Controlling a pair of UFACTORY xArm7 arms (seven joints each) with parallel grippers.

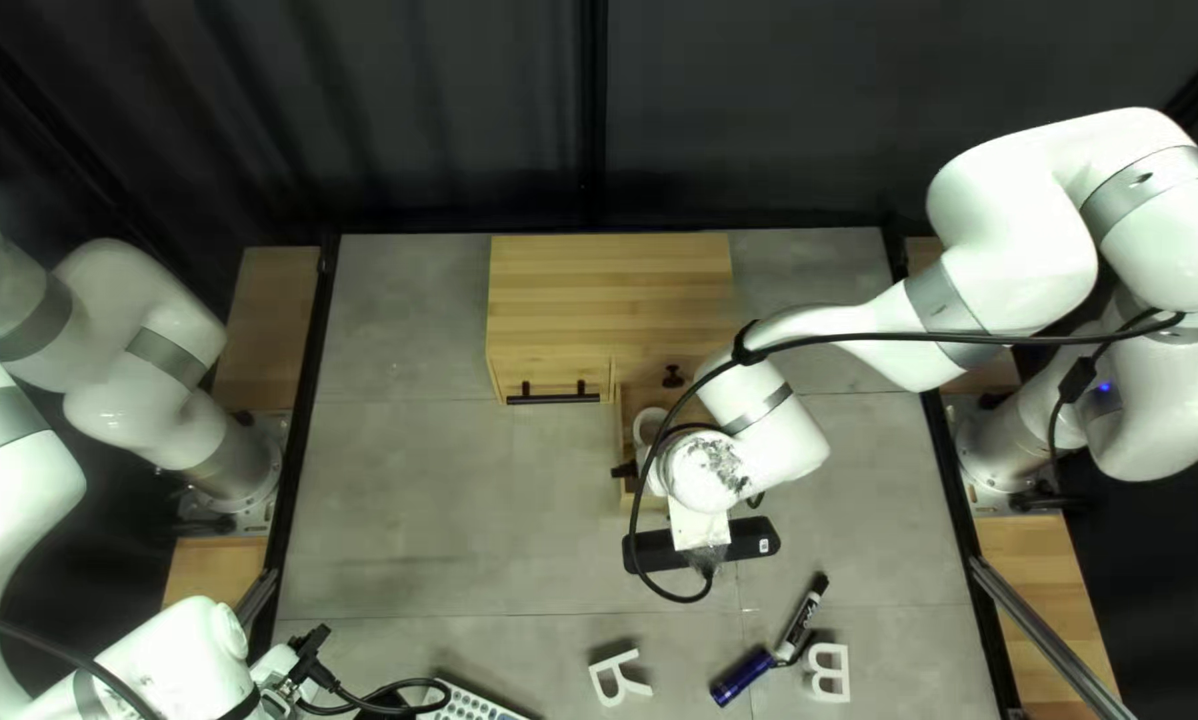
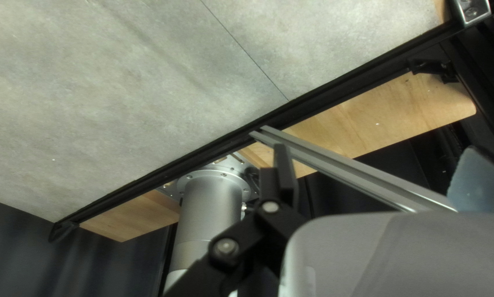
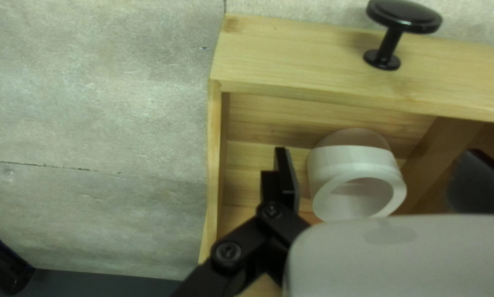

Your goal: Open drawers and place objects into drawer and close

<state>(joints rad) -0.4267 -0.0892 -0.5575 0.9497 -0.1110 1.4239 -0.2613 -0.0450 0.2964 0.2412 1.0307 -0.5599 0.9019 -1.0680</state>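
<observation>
Over the pulled-out drawer of the wooden cabinet (image 1: 612,300), my right gripper (image 1: 626,470) is mostly hidden by its arm. In the right wrist view the gripper (image 3: 373,179) is open above the drawer (image 3: 258,118), around a white tape roll (image 3: 357,157), with gaps on both sides. The black knob (image 3: 403,16) is on that drawer's front. The tape roll (image 1: 650,424) also shows in the top left view. My left gripper (image 1: 308,651) is at the near left, away from the cabinet; the left wrist view shows the gripper (image 2: 370,179) open and holding nothing.
A letter R (image 1: 619,678), a blue marker (image 1: 742,676), a black-and-white marker (image 1: 799,623) and a letter B (image 1: 828,672) lie near the front. A keyboard (image 1: 472,704) is partly visible beside the left gripper. A metal rail (image 2: 346,165) stands beyond that gripper.
</observation>
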